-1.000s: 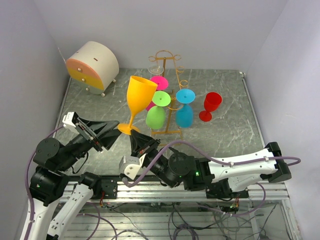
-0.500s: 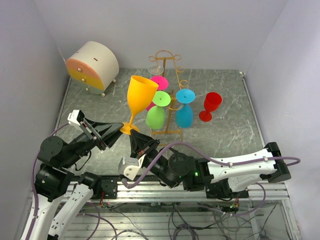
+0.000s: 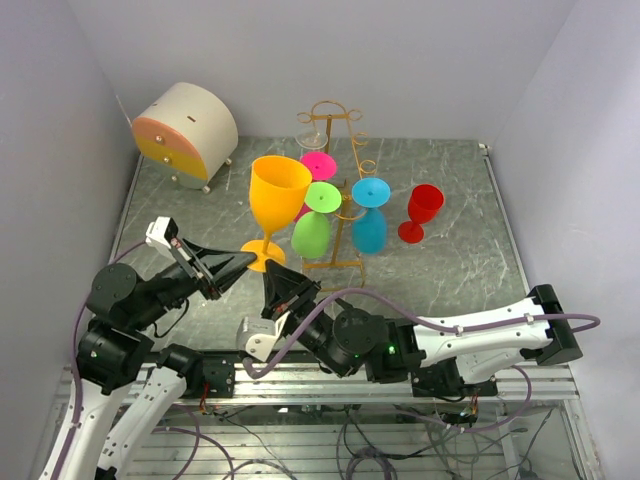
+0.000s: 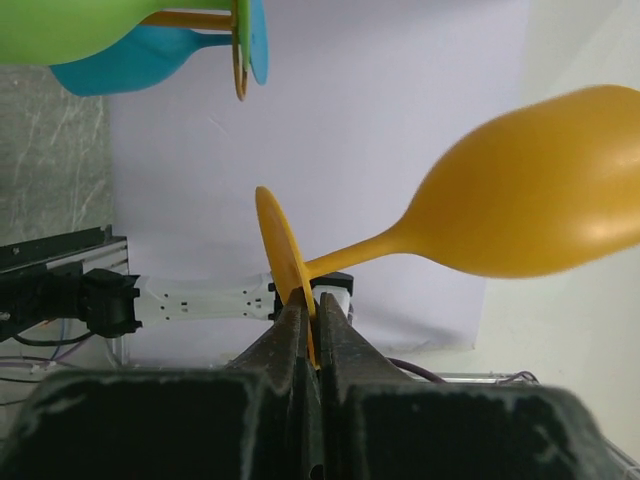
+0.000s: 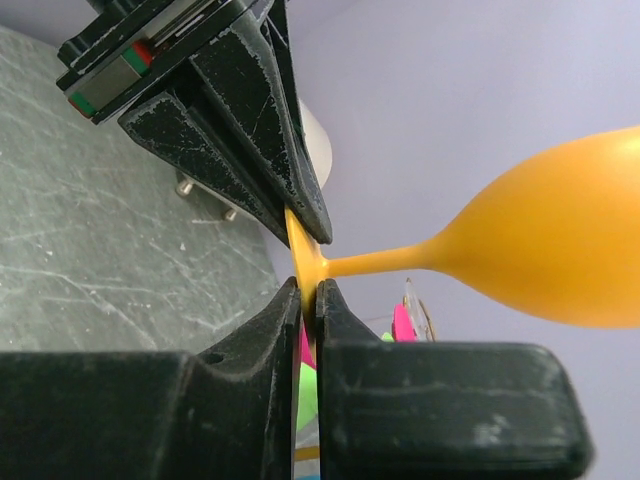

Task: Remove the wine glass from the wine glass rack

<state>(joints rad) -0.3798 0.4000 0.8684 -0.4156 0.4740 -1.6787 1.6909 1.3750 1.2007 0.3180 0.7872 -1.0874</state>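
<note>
The orange wine glass (image 3: 277,195) is off the golden wine glass rack (image 3: 336,118) and stands nearly upright in the air in front of it. Both grippers hold its round foot (image 3: 263,262). My left gripper (image 3: 246,263) comes in from the left and is shut on the foot's rim (image 4: 284,250), with the bowl (image 4: 540,210) out to the right. My right gripper (image 3: 276,284) reaches up from below, its jaws tight on either side of the same foot (image 5: 306,262). The left gripper's fingers (image 5: 262,140) show just above my right gripper (image 5: 308,292).
Pink (image 3: 320,164), green (image 3: 312,232) and blue (image 3: 369,228) glasses hang upside down on the rack, and a clear one (image 3: 311,140) hangs at its back. A red glass (image 3: 422,210) stands on the table to the right. A round cream box with an orange front (image 3: 185,130) sits at the back left.
My left gripper has moved in and shut on the glass's foot. The orange glass has straightened up and shifted slightly left. The right gripper has stayed on the foot.
</note>
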